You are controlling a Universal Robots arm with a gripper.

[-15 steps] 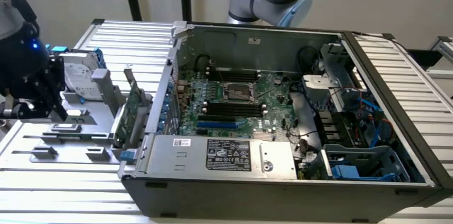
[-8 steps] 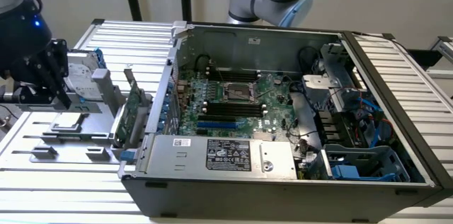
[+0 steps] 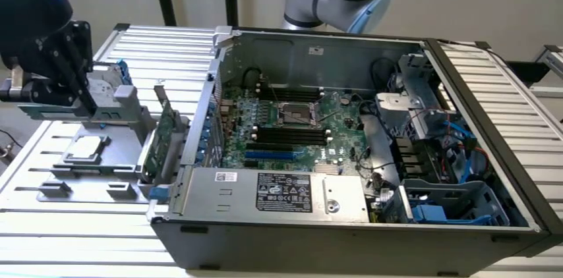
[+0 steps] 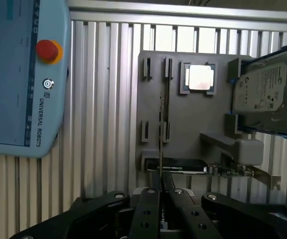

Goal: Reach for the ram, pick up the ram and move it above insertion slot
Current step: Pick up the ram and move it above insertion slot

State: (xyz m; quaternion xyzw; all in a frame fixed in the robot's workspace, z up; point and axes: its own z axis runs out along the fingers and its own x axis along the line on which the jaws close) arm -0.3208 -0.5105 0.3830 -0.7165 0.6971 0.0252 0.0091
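Note:
The ram (image 4: 161, 134) shows edge-on as a thin green stick running out from between my fingertips, over the grey parts fixture (image 4: 193, 114). My gripper (image 4: 161, 174) is shut on it, the two black fingers (image 4: 152, 199) pressed close on either side. In the exterior view my gripper (image 3: 88, 108) hangs above the fixture (image 3: 53, 172) at the exterior view's left, outside the open computer case (image 3: 352, 238). The motherboard (image 3: 291, 120) with its rows of black memory slots (image 3: 291, 136) lies inside the case, well to the exterior view's right of the gripper.
The fixture also carries a processor chip (image 4: 200, 78), a hard drive (image 4: 268, 94) and a tall green expansion card (image 3: 158, 139). A blue teach pendant (image 4: 24, 74) lies on the slatted table. The case wall (image 3: 211, 93) stands between fixture and motherboard.

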